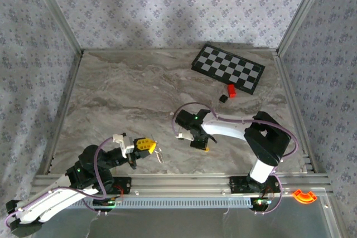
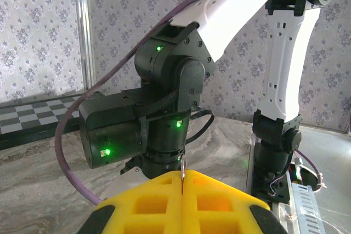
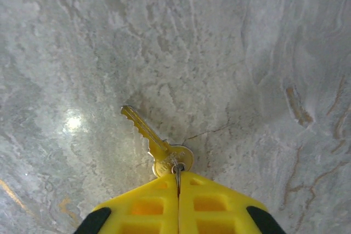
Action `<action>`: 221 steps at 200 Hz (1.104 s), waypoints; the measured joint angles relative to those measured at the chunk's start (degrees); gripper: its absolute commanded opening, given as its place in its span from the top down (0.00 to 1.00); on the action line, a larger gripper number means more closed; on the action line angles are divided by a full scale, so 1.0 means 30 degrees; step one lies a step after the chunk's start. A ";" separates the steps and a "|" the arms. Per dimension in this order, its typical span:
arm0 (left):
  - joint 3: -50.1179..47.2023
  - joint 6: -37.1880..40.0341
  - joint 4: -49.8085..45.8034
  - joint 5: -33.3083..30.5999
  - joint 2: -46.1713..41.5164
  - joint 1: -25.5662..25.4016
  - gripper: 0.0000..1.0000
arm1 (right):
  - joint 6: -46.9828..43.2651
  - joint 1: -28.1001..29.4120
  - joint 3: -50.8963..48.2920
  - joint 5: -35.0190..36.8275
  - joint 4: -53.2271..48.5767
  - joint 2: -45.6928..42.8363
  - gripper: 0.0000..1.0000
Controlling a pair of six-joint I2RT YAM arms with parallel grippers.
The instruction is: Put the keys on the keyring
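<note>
Two clenched pairs: your left fingers (image 2: 159, 204) pinch keyring (image 2: 182, 172) edge-on; right fingers (image 3: 214, 206) grip key (image 3: 156, 143) by its thin wire loop, blade pointing outward; keyring lies left of it.

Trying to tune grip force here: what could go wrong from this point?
1. The right gripper has its jaws shut on just a thin wire loop. The brass key is held only through that loop and could swing or slip.
2. The left gripper pinches a thin metal piece by its edge, so it may twist out.
</note>
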 measured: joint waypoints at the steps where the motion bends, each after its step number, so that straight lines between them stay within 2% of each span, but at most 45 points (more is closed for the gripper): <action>1: 0.0000 -0.0007 0.0000 0.0000 0.0000 0.0000 1.00 | 0.0109 0.0022 0.0029 -0.0007 -0.0036 0.0007 1.00; 58: 0.0000 0.0000 0.0000 -0.0066 0.0000 0.0000 1.00 | 0.2215 0.0102 0.1297 -0.0466 -0.0729 0.0590 1.00; 113: -0.0007 -0.0007 0.0007 -0.0066 0.0000 0.0000 1.00 | 0.6812 0.0007 0.2069 -0.1938 -0.0474 0.0801 1.00; 147: -0.0044 -0.0073 0.0051 -0.0058 0.0000 0.0000 1.00 | 1.0025 0.0321 -0.0437 -0.1865 0.2273 -0.0801 1.00; 176: -0.0087 -0.0160 0.0073 -0.0058 0.0000 0.0000 1.00 | 1.2590 0.1319 -0.2965 -0.0707 0.5122 -0.2688 1.00; 221: -0.0095 -0.0204 0.0073 -0.0058 0.0000 0.0000 1.00 | 1.4265 0.2484 -0.5442 0.1384 0.8670 -0.4772 1.00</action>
